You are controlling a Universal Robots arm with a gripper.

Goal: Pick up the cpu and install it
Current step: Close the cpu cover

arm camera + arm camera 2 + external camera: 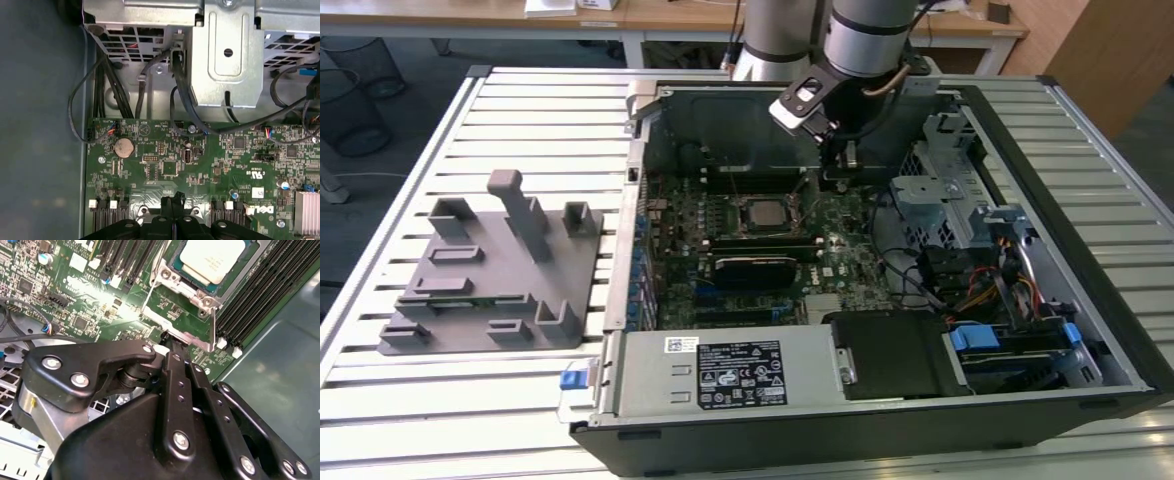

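The cpu (762,212) lies flat in its socket in the middle of the motherboard (854,270), silvery top up. In the second wrist view the cpu (212,257) sits inside the metal socket frame (177,302). My gripper (839,172) hangs over the board just beyond the socket toward the exterior view's right, apart from the chip. Its black fingers (175,352) are pressed together with nothing between them. In the first wrist view the gripper (172,204) points down at the green board.
The open computer case (1067,200) surrounds the board. A metal drive cage (227,55) with black cables (180,100) stands close by the gripper. Memory slots (265,285) run beside the socket. A grey plastic fixture (494,270) sits on the slatted table at the exterior view's left.
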